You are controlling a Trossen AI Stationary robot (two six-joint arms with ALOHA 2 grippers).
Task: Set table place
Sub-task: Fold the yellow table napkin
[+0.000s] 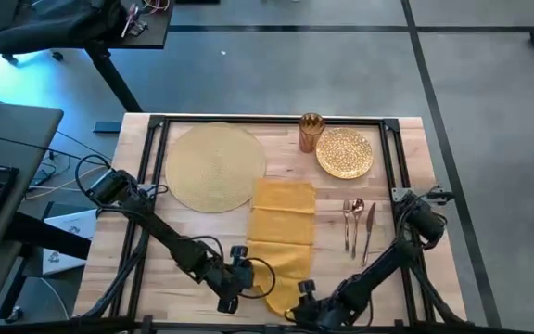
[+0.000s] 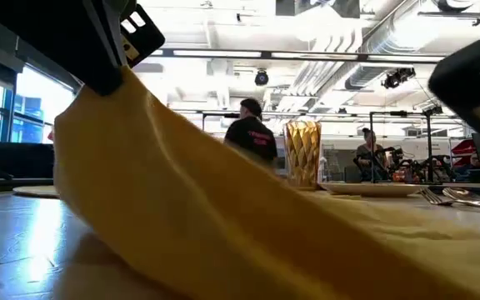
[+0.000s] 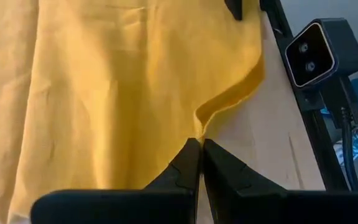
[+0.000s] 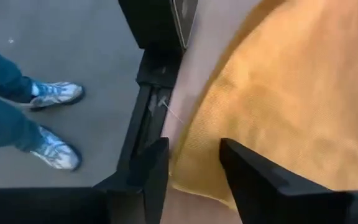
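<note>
The wooden table (image 1: 406, 186) holds a big round woven placemat (image 1: 214, 167) on its far left part, lying flat. Just beside the placemat, toward the middle, lies a long yellow cloth napkin (image 1: 281, 232) that runs down to the near edge of the table. A gold glass (image 1: 311, 132) stands at the far side, and a shiny gold plate (image 1: 345, 153) sits just beside it on the right. A fork (image 1: 347, 223), a spoon (image 1: 356, 223) and a knife (image 1: 369, 227) lie side by side to the right of the napkin. The left gripper (image 1: 239, 278) is low at the near left edge of the napkin. Its fingers (image 3: 185, 168) are pressed together and pinch the edge of the yellow cloth, which makes a small fold there. In the low view the napkin rises up in a slope to that gripper. The right gripper (image 1: 304, 301) is at the near end of the napkin, by the table's near edge. Its fingers (image 4: 253, 174) are spread apart, with the napkin's end under and between them, and they do not pinch it. Past the table edge, the right wrist view shows a person's feet in blue and white shoes (image 4: 51, 121) on the grey floor. Two people (image 2: 252, 133) show far off in the room behind the table.
</note>
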